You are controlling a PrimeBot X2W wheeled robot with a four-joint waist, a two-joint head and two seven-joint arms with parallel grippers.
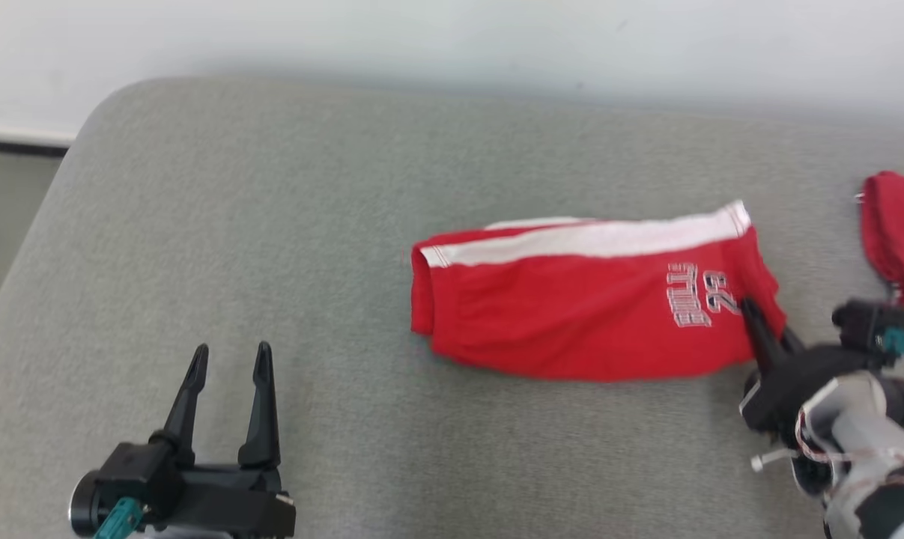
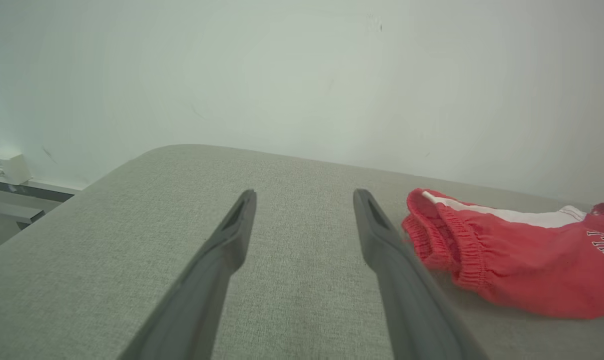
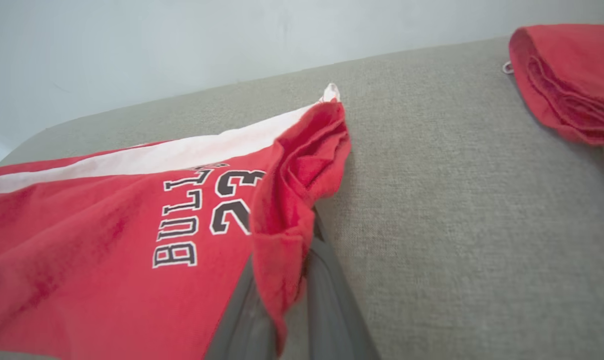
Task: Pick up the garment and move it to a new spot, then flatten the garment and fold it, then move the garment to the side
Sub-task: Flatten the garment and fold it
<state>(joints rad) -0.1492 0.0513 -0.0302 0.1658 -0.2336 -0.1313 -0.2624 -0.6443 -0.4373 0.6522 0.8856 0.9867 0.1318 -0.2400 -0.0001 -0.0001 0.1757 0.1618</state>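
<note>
Fingers (image 3: pixel 332 300) of the right gripper (image 1: pixel 753 313): we record them pressed together, pinching the hem corner of the garment (image 1: pixel 571 307) at its lower right end. In the right wrist view a fold of red hem is bunched over the two dark fingers, which rise from the bottom edge of the frame. Fingers (image 2: pixel 221 250) of the left gripper (image 1: pixel 232 348): we record them spread wide, pointing up the frame at the lower left of the head view, with grey upholstery showing between them; they hold no cloth and stand well apart from the garment. Garment: red shorts with a white side stripe and the lettering "BULLS 23" near the pinched end. We find it right of centre in the head view, lying lengthwise across the frame, the stripe along its upper edge and the gathered elastic waistband (image 2: pixel 447 240) at its left end. In the left wrist view that waistband lies at centre right, near the right-hand finger in the frame; whether they touch we cannot tell. Second red cloth (image 1: pixel 897 247): folded, at the right edge of the head view, apart from the garment. Support: a grey upholstered surface (image 1: pixel 272 224) with a rounded corner at upper left, bearing both cloths. Backdrop: a pale wall (image 1: pixel 422 37) across the top of the frame. We also note a small white box (image 2: pixel 9 165) at the left edge of the left wrist view.
</note>
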